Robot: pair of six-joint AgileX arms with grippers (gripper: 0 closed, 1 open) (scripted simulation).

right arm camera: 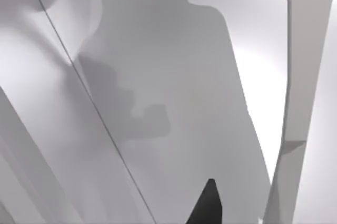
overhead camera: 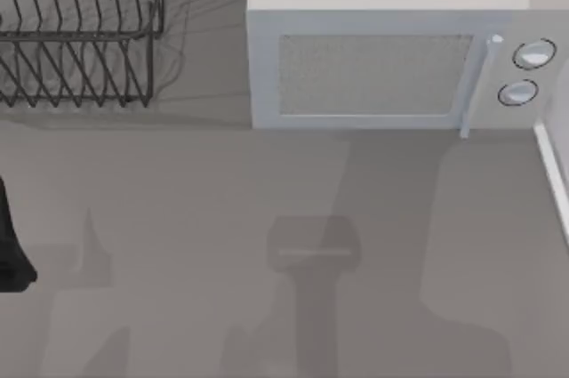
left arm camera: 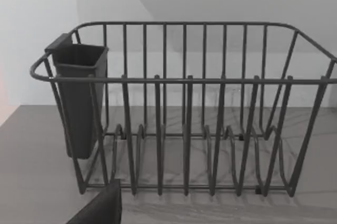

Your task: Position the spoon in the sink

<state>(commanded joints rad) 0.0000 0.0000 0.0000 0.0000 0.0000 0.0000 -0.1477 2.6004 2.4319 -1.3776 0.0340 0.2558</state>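
Since no spoon or sink is visible, this reads as the search step; left arm (overhead camera: 11, 249) at left edge, claw state untellable; rack (overhead camera: 80, 31) upper left.

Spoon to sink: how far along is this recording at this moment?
Nothing looks done yet. In the top view the counter holds a wire dish rack and a microwave, and a white rim at the right edge may be the sink. The left arm sits at the left edge, facing the rack and its dark cutlery holder. Finding, grasping and placing the spoon all remain.
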